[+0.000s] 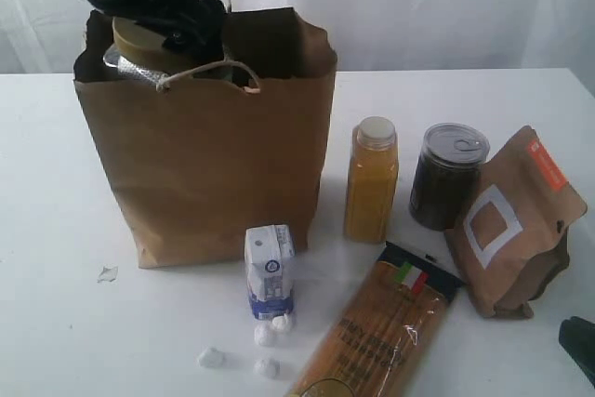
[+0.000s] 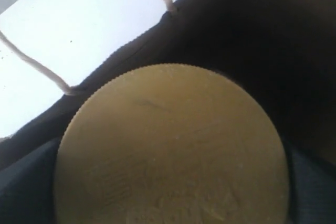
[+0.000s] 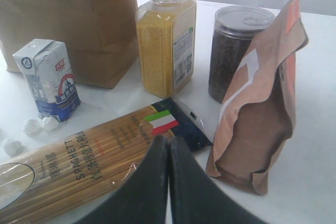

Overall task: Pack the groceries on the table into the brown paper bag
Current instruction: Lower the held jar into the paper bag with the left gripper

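Groceries lie spread over the white table (image 1: 56, 276) in front of me, to the right of the tall brown paper bag (image 1: 214, 165) and before it.

From the room camera, the left gripper (image 1: 181, 25) hangs over the bag's mouth. Its jaws stand wide on either side of the clear tan-lidded jar (image 1: 149, 44), with the lid just above the rim. That arm's own camera gives only the ridged round lid (image 2: 173, 150), dark fingers (image 2: 21, 182) at its flanks, the bag's shadowed inside and a twisted handle (image 2: 31, 61) against the tabletop.

Of the right gripper (image 1: 581, 346) the room camera catches only a dark tip in the near right corner. Its wrist camera shows the right gripper (image 3: 169, 139) pinched fully together with nothing in it, hovering beside the spaghetti packet (image 3: 89, 166).

That view also reads the packet's lettering and the side fold of the brown pouch (image 3: 260, 114). The pouch's white square faces the room camera instead.

The yellow-orange bottle (image 1: 371, 183) and the dark silver-lidded can (image 1: 448, 177) stand side by side. The small white-blue carton (image 1: 270, 271) stands before the bag, with the small white lumps (image 1: 268, 334) just in front of it.
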`<state>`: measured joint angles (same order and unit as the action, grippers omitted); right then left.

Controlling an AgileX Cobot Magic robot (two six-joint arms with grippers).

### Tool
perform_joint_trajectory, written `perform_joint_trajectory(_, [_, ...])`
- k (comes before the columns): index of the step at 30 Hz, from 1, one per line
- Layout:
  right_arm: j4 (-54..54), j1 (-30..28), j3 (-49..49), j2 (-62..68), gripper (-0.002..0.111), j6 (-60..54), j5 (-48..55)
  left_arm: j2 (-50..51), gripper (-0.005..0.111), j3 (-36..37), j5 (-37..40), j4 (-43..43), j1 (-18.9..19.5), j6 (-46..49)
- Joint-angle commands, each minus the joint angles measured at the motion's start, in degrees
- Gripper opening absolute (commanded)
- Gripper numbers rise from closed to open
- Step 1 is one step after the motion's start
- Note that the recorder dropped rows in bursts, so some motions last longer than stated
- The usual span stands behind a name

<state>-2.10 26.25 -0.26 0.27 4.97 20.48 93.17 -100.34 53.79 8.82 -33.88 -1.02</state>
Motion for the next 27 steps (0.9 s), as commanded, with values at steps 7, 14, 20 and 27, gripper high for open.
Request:
perform_joint_trajectory(7, [0.0,0.1,0.3,-0.3,0.000,0.1,-0.9,-0.5,0.100,-0.1,0.4,-1.4,0.1,-5.5])
perform_joint_trajectory(14, [0.0,0.1,0.3,-0.3,0.000,0.1,-0.9,-0.4,0.100,1.0,2.2,-0.7,0.1,-5.0])
perform_joint_trajectory(20, [0.0,0.1,0.3,-0.3,0.000,0.1,-0.9,0.1,0.100,2.0,-0.3,-1.2,0.5,-4.5])
perform_joint_trajectory(27, [0.0,0.1,0.3,-0.3,0.000,1.3,-0.9,-0.4,0.100,2.5,-0.8,-0.3,0.6,-6.6])
